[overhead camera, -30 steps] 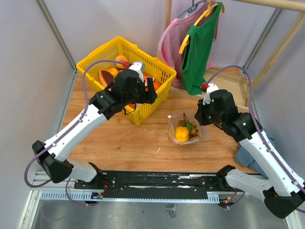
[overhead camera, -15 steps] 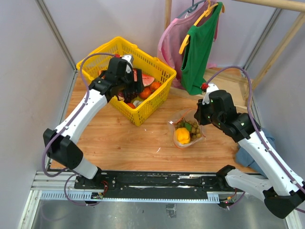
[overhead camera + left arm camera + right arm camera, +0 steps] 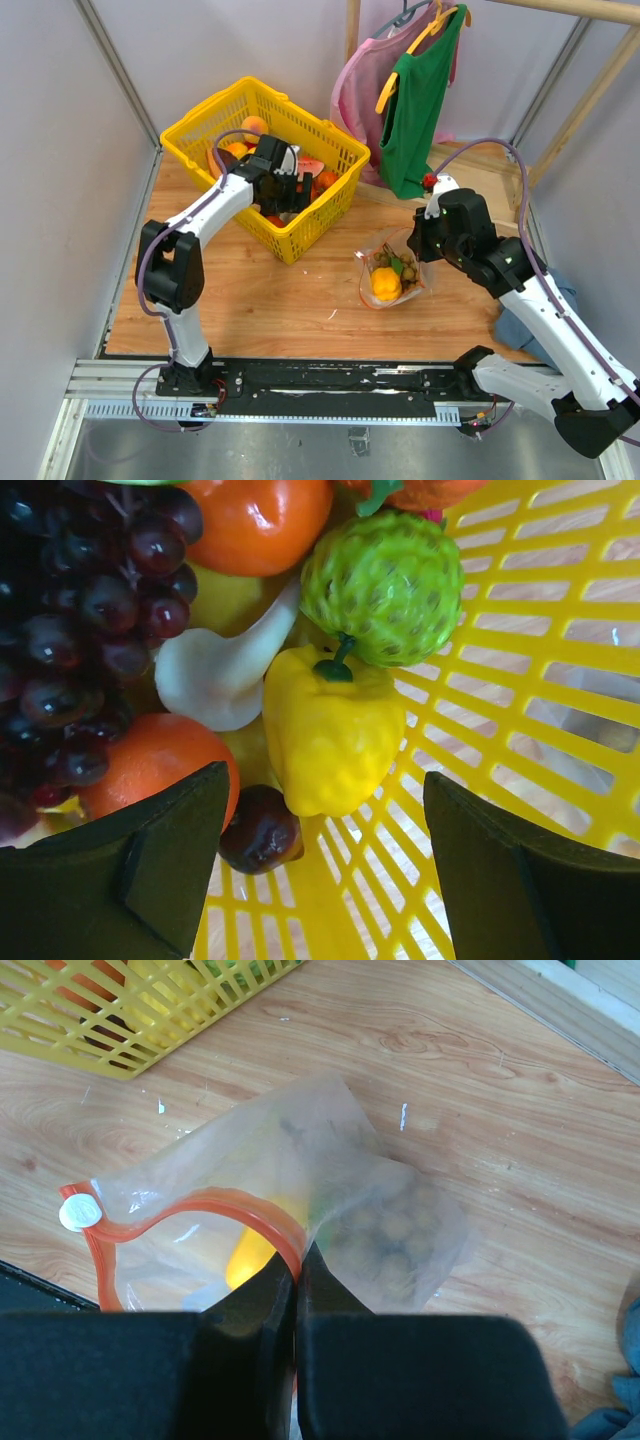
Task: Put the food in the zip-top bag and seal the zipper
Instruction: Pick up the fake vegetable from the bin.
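My left gripper (image 3: 290,190) is down inside the yellow basket, open (image 3: 325,870), with nothing between its fingers. Just ahead of it lies food: a yellow pepper (image 3: 330,730), a green bumpy ball (image 3: 395,585), an orange (image 3: 260,520), dark grapes (image 3: 90,630) and a small brown nut (image 3: 260,830). The zip-top bag (image 3: 392,270) hangs from my right gripper to the right, mouth open, holding a yellow pepper (image 3: 385,283) and an olive grape bunch (image 3: 390,1235). My right gripper (image 3: 298,1260) is shut on the bag's mouth edge, pinching the orange-red zipper (image 3: 200,1205).
The yellow mesh basket (image 3: 320,135) stands at the back left, full of toy produce. Pink and green clothes (image 3: 415,100) hang on a wooden frame at the back right. A blue cloth (image 3: 520,325) lies at the right edge of the table.
The left arm has folded in and lowered its gripper deeper into the basket, jaws opening wider. The right gripper stays shut on the bag, which has shifted slightly.
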Available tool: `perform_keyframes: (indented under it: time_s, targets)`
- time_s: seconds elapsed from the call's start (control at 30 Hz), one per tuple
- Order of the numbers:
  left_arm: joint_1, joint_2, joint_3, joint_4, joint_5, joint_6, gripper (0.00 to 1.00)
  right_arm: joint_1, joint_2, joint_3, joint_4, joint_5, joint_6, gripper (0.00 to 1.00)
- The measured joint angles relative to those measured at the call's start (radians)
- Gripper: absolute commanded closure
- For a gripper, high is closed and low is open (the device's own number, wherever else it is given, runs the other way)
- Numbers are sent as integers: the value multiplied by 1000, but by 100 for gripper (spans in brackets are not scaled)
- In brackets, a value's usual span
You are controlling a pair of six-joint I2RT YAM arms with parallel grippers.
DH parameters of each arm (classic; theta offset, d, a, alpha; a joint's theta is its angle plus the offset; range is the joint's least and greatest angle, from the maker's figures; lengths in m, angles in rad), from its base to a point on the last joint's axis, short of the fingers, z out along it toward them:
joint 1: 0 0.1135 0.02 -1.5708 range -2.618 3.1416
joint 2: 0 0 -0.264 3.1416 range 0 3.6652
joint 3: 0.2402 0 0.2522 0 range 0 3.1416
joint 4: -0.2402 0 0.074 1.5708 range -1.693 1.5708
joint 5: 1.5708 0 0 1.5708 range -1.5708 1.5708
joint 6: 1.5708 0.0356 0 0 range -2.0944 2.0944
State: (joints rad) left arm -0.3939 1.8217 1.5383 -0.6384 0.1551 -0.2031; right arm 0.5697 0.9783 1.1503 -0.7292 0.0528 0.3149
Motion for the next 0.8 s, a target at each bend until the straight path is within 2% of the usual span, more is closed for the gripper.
perform_keyframes:
  time_s: [0.4,0.8]
  targets:
    - [6,145,0,21,58,17,16,0,-1,-30,29,-1,6,99]
    - [4,222,0,96,108,17,16,0,-9,-44,46,-12,18,99]
